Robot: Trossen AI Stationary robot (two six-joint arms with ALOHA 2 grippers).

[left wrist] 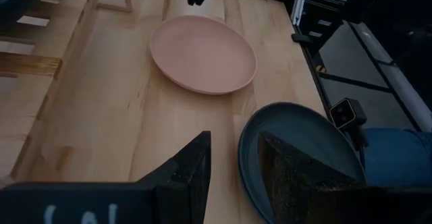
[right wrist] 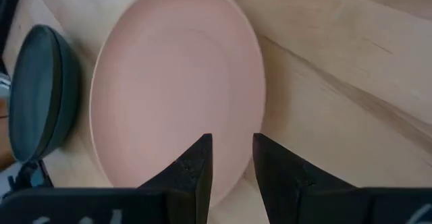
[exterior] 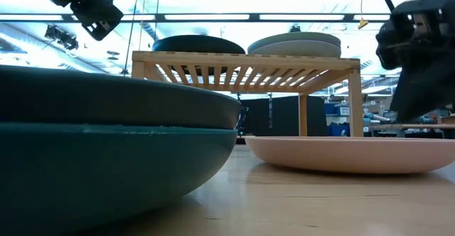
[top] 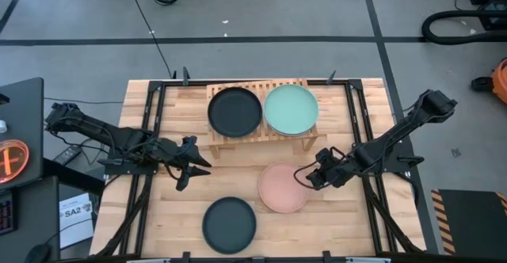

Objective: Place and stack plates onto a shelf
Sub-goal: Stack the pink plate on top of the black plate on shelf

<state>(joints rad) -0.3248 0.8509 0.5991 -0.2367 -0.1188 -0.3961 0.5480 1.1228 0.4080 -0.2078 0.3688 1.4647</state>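
Observation:
The slatted wooden shelf point(top: 257, 136) stands at the table's far middle. It carries a charcoal plate point(top: 234, 111) and a mint green plate point(top: 291, 108); in the low view the mint one point(exterior: 295, 37) lies on a paler plate. A salmon pink plate point(top: 283, 188) rests flat on the table. A dark teal stack of two plates point(exterior: 106, 143) sits at the near edge point(top: 229, 224). My right gripper point(right wrist: 233, 160) is open, its fingers over the pink plate's right rim point(right wrist: 250, 116). My left gripper point(left wrist: 233, 160) is open, raised above bare table left of both plates.
A black metal frame point(top: 150, 120) runs along the table's left and right sides. A small camera block point(left wrist: 343, 113) sits at the near edge beside the teal stack. Bare wood lies between the shelf and the pink plate, and left of the teal stack.

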